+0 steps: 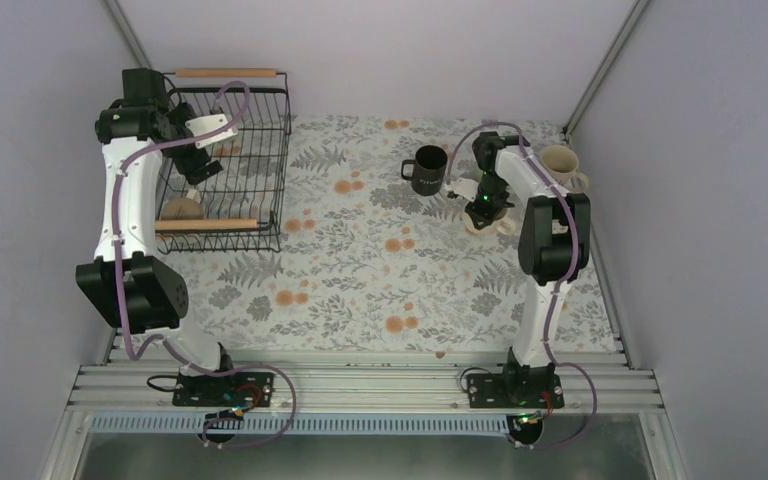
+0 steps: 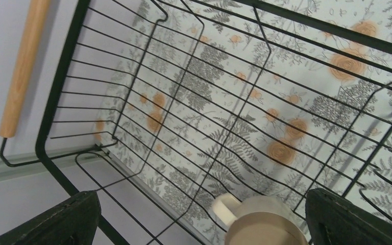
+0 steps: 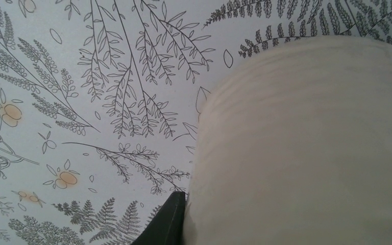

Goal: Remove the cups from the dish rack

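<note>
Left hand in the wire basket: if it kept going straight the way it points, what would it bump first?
Probably the beige mug. It sits just ahead of the open left hand, between its fingers. Past it is the dish rack and its wire floor. Depth is hard to judge here.

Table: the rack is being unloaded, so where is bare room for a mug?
Free: the cloth between dish rack and black mug, and the whole near half of it. Crowded: far right, where black mug, wall-side cream mug, second cream mug and right gripper cluster.
</note>
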Action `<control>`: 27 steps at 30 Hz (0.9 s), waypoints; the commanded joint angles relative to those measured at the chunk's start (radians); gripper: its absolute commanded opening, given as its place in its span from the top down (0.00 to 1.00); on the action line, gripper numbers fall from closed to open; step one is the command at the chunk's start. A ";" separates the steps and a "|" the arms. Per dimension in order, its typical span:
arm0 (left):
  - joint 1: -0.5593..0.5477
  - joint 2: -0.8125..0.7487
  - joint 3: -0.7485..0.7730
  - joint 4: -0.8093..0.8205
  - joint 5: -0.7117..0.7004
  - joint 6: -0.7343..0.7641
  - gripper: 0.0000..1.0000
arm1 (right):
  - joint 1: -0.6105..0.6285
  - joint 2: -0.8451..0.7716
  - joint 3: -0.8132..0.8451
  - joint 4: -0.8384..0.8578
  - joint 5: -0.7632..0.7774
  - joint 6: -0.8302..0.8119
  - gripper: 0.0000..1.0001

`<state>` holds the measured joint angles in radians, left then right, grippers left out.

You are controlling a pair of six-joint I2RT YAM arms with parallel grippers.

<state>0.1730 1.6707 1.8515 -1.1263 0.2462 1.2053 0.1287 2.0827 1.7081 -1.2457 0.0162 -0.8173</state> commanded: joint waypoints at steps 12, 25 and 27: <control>0.008 0.056 -0.011 -0.157 -0.135 0.050 0.00 | -0.001 -0.008 0.062 0.010 -0.017 -0.004 0.66; 0.019 0.187 0.074 -0.230 -0.366 0.044 0.00 | 0.060 -0.252 0.136 -0.031 -0.086 -0.052 0.38; 0.018 0.232 0.130 -0.230 -0.369 0.000 0.00 | 0.076 -0.262 0.160 -0.010 -0.110 -0.031 0.37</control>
<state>0.1871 1.8366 1.8904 -1.3384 -0.0601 1.2598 0.1722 1.8595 1.8183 -1.2682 -0.0326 -0.8532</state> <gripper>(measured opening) 0.998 0.622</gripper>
